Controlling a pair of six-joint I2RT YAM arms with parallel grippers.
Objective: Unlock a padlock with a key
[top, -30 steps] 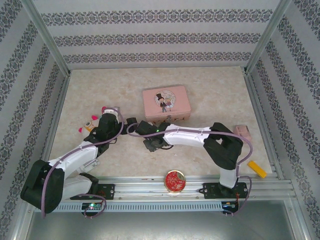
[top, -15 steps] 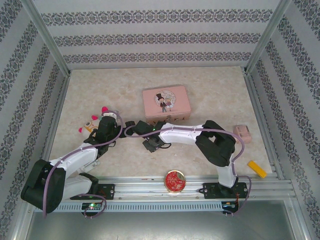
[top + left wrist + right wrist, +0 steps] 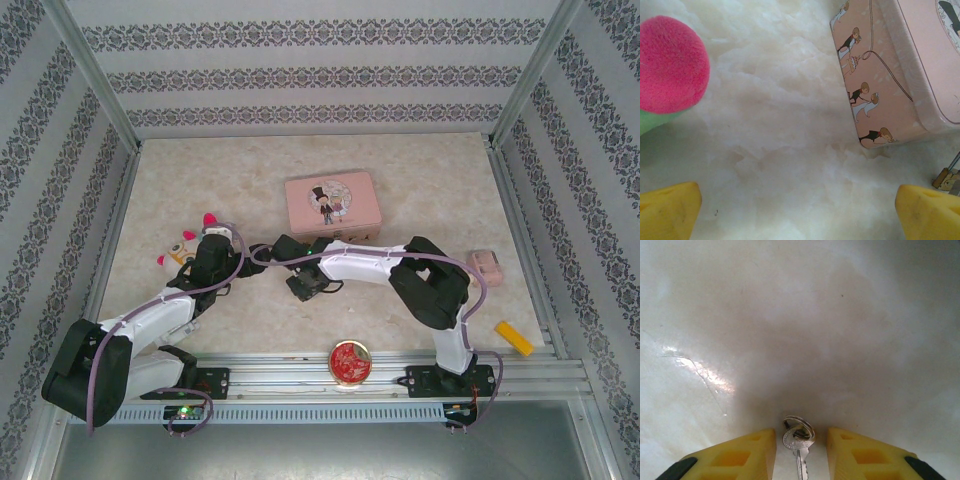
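The key (image 3: 798, 437), small and silvery on a split ring, lies flat on the marble table. My right gripper (image 3: 801, 452) is open around it, one yellow finger (image 3: 745, 452) on each side, with a narrow gap to the key on both sides. The brass padlock (image 3: 946, 177) lies at the right edge of the left wrist view, just below the corner of the pink tin box (image 3: 900, 70). My left gripper (image 3: 799, 215) is wide open over bare table, nothing between its fingers. From above, the left gripper (image 3: 222, 235) and right gripper (image 3: 268, 250) sit close together, left of centre.
The pink tin box (image 3: 331, 207) stands behind both grippers. A plush toy with pink tips (image 3: 183, 246) lies just left of the left gripper. A round red tin (image 3: 350, 362) sits on the front rail. A small pink object (image 3: 486, 266) and a yellow block (image 3: 518, 338) lie at the right.
The right arm's elbow has drawn in toward the left and its wrist has settled lower over the key. The left arm has barely moved.
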